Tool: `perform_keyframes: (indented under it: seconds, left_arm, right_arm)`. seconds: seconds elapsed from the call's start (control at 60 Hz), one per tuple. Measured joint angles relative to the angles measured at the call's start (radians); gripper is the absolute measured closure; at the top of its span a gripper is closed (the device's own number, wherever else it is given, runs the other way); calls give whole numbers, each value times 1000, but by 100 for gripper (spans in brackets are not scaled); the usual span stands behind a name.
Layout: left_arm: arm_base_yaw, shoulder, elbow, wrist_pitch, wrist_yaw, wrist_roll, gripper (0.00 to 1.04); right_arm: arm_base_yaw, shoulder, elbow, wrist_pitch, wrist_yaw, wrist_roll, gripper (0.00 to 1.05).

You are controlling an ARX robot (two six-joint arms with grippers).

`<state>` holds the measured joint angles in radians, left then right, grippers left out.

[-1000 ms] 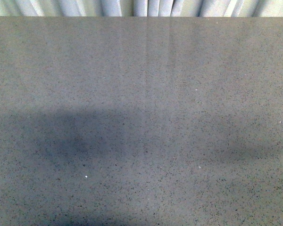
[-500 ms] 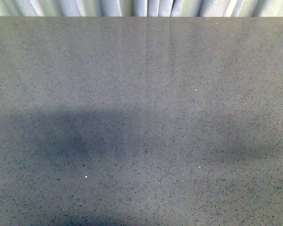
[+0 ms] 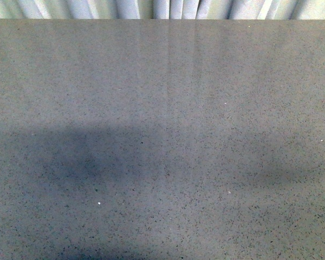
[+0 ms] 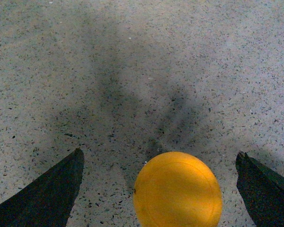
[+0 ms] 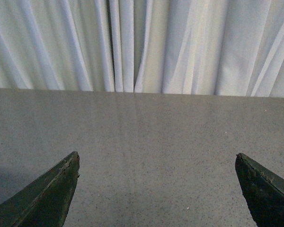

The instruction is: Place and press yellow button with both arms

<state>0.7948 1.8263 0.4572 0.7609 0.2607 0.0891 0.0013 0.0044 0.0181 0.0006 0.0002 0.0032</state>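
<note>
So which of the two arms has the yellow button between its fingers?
The left gripper: the yellow button sits between its open fingers. The right gripper frames only table and curtain.

Inspection finds no legible text, label, brand, number or sign in any view. The yellow button (image 4: pixel 178 189) has a plain cap. The speckled grey table (image 3: pixel 162 108) and the pale curtain (image 5: pixel 132 42) carry no markings.

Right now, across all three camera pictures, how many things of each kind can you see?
Yellow button: 1
Pairs of black fingers: 2 (left arm's fingers, right arm's fingers)
Grey speckled table: 1
White curtain: 1
Total: 5
</note>
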Motion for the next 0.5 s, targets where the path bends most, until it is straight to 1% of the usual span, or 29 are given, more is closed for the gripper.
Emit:
perform_keyframes:
  seconds: [0.15, 0.2, 0.3, 0.333, 0.35, 0.433, 0.45, 0.483, 0.5]
  left_arm:
    - [-1, 8, 0, 3, 2, 8, 10]
    - [-2, 9, 0, 5, 2, 10, 11]
    - [-5, 9, 0, 6, 3, 12, 18]
    - [-6, 9, 0, 6, 3, 13, 24]
    - [-8, 9, 0, 6, 4, 13, 29]
    - [-12, 9, 0, 12, 5, 13, 47]
    - [-13, 9, 0, 12, 5, 13, 52]
    - [-16, 9, 0, 13, 5, 13, 60]
    - [-16, 9, 0, 13, 5, 13, 61]
  right_arm:
    - [0, 0, 0, 0, 0, 0, 9]
    - [0, 0, 0, 0, 0, 0, 9]
    - [0, 0, 0, 0, 0, 0, 9]
    - [0, 0, 0, 0, 0, 0, 9]
    - [0, 0, 0, 0, 0, 0, 9]
    - [0, 0, 0, 0, 0, 0, 9]
    - [0, 0, 0, 0, 0, 0, 9]
    - [0, 0, 0, 0, 0, 0, 9]
    - [0, 0, 0, 0, 0, 0, 9]
